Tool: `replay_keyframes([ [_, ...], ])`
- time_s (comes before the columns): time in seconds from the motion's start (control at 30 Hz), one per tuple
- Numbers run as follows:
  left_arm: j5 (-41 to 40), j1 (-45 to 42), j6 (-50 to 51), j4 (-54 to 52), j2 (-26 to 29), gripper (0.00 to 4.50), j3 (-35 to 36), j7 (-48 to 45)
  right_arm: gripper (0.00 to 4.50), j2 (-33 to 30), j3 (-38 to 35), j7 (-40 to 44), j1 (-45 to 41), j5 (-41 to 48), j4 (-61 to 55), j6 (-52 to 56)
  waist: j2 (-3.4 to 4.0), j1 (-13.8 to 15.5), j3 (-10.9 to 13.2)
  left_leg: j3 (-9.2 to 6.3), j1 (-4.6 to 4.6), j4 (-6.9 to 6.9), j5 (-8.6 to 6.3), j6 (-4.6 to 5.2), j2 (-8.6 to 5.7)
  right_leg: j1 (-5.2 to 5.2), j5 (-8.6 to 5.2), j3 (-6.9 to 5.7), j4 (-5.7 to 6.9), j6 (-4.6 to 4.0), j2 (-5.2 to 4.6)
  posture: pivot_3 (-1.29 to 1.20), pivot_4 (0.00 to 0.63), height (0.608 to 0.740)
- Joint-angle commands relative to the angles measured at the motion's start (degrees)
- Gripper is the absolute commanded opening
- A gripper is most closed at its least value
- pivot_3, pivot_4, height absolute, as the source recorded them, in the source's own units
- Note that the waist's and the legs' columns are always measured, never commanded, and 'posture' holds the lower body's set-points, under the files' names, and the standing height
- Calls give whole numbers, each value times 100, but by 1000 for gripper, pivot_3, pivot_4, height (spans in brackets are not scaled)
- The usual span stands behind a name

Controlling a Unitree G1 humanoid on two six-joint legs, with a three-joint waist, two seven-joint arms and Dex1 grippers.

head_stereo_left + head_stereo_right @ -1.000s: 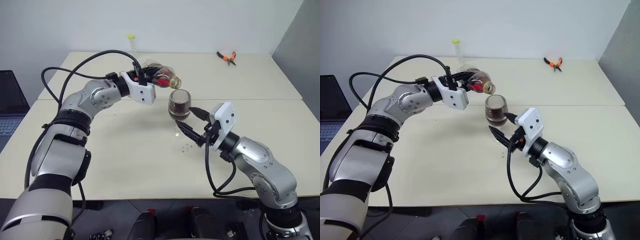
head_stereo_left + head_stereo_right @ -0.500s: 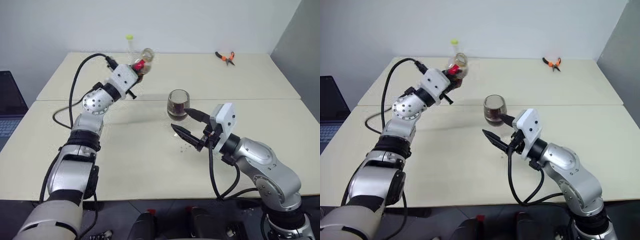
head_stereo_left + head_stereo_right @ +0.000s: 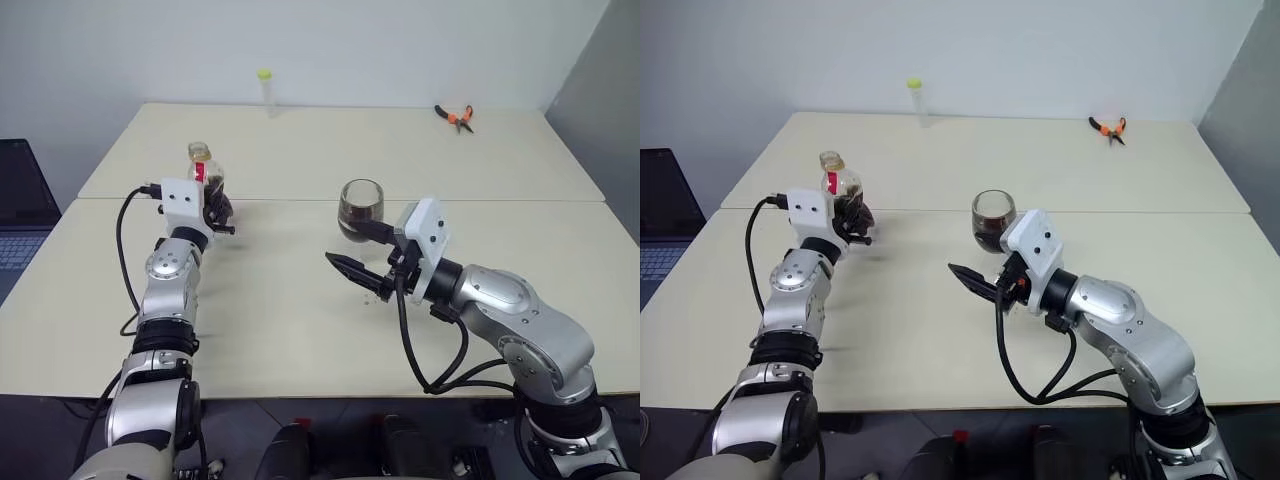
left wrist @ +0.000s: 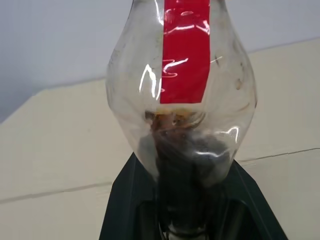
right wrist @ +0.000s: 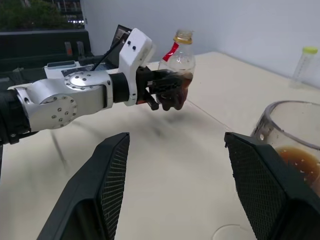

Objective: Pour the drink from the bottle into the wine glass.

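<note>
Over the tabletop (image 3: 300, 330), left pincer (image 3: 217, 207) clamped the upright bottle (image 3: 203, 172); right pincer (image 3: 362, 257) gaped empty beside the wine glass (image 3: 360, 208).

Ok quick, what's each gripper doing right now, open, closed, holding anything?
Left gripper: closed on the bottle, upright.
Right gripper: jaws open, holding nothing, beside the wine glass.

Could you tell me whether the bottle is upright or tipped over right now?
Upright. The bottle stands with its open neck pointing up, held low on its body by the left gripper, with a little dark drink settled at its bottom.
</note>
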Motion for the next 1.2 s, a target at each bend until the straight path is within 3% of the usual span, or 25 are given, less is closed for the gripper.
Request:
replay_keyframes([
  [0.03,-238,-70,-11,-223,-114,718,222,128,3262,-43,-13,160,-193,41,-69,-65,0,5,0,0,-1,0,0,0,0,0,0,0,-1,0,0,0,150,740],
  [0.43,-325,-200,-380,430,-266,718,263,-29,3262,-44,26,284,-278,9,-5,-54,-3,1,-2,7,2,-1,0,0,2,-1,0,2,-1,0,0,0,150,740],
  [0.7,-438,5,-580,390,-265,3238,317,-226,3262,-105,24,330,-180,5,-37,-81,-3,1,-2,8,2,-1,0,0,2,-1,0,3,-3,0,-1,0,150,740],
  [0.83,-569,425,-331,-378,-270,4486,295,-374,3262,-351,113,460,112,-233,-112,-389,-3,0,-2,9,2,-2,0,0,3,-2,0,4,-3,0,-2,0,150,740],
  [1.03,-633,1642,764,-2592,-177,4486,344,-82,3262,-373,-378,506,894,-317,-62,-1182,-3,5,-3,9,3,-5,-2,2,7,1,0,7,-6,0,-23,0,150,740],
  [1.2,-511,2553,1604,-4142,-302,4486,323,348,3262,230,-816,56,1792,-661,632,-2336,-8,15,-7,10,9,-8,-13,21,8,6,0,9,-10,0,-24,0,150,740],
])
